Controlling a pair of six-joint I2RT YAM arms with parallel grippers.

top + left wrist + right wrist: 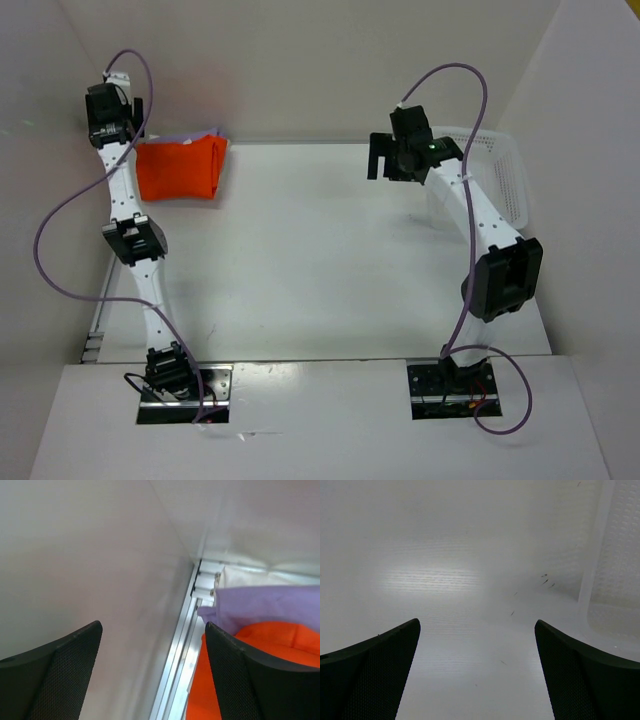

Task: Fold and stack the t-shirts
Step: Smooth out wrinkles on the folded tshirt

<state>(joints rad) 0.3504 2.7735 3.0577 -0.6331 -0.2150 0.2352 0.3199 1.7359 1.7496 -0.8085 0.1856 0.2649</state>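
A folded orange t-shirt (180,168) lies at the far left corner of the white table, with a lilac t-shirt (178,139) peeking out beneath its far edge. In the left wrist view the orange shirt (270,645) and the lilac shirt (270,605) show to the right. My left gripper (120,100) is raised beside the stack's left side, open and empty (154,680). My right gripper (388,158) hovers over the far right of the table, open and empty (477,675).
A white mesh basket (495,170) stands at the far right, its wall showing in the right wrist view (615,570). White walls enclose the table on three sides. An aluminium rail (185,650) runs along the left wall.
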